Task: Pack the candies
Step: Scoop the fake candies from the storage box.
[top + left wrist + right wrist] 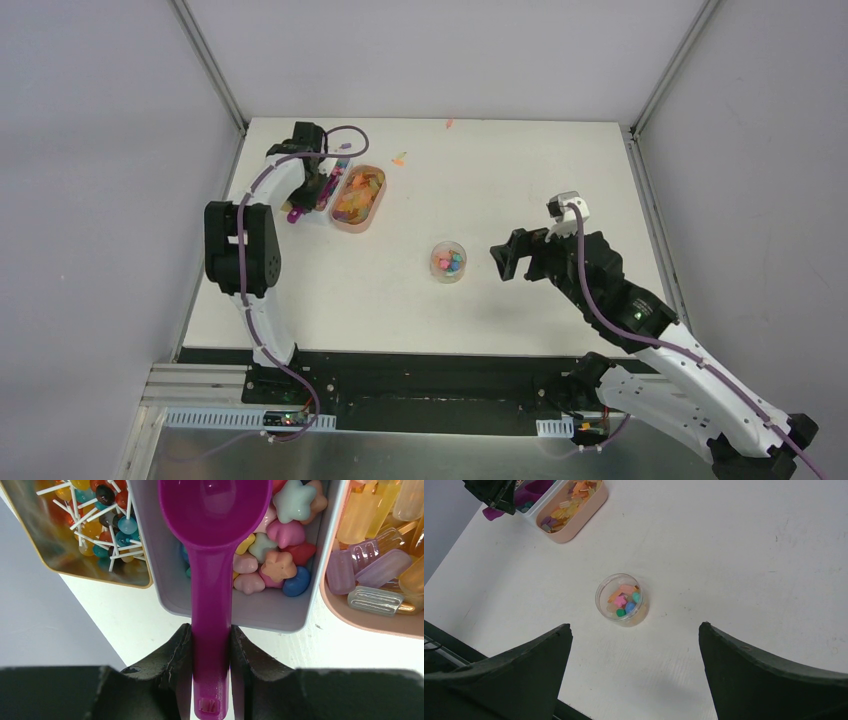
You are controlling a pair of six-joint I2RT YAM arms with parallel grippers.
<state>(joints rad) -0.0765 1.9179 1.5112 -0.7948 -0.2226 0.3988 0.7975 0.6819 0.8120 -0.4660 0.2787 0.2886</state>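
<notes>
Top: pinching scoop (pixel 296 213) in left gripper (pixel 320 188) at upper left, beside pink tray (pixel 352 230); holding right gripper (pixel 508 256) spread right of centre, near jar (pixel 449 262) on worktop (pixel 500 170).
Left wrist: clamping scoop handle, poising bowl over candies (pixel 270 565) in grey tray (pixel 270 615) at top centre.
Right wrist: framing jar of candies at centre between spread fingers (pixel 524 675).

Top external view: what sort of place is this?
Probably a lab robot test cell: a white table boxed in by plain grey panels on metal frame posts, left arm and right arm bolted at its near edge, cable ducting below.
</notes>
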